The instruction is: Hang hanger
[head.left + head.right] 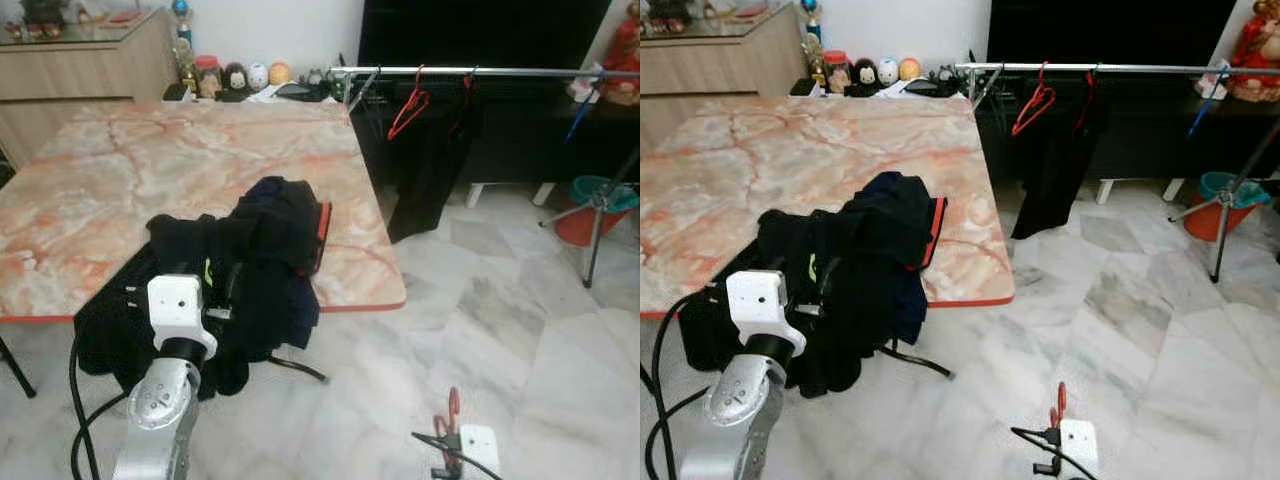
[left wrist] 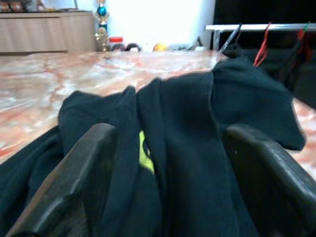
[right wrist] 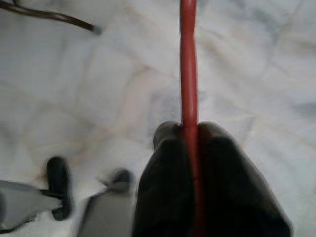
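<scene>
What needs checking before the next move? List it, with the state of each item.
1. Right gripper shut on the red hanger: ok, the bar is pinched between both fingers.
2. Left gripper around the dark clothes: ok, open with one finger on each side of a fold; not closed.
3. Clothes supported: not ok, the pile droops over the edge of the marble table.
4. Free space on the clothes rail: ok, bare bar shows to the right of the red hanger on the rail and the dark garment hanging on the rail.
5. Rail within reach: not ok, it stands well ahead, past the table.
</scene>
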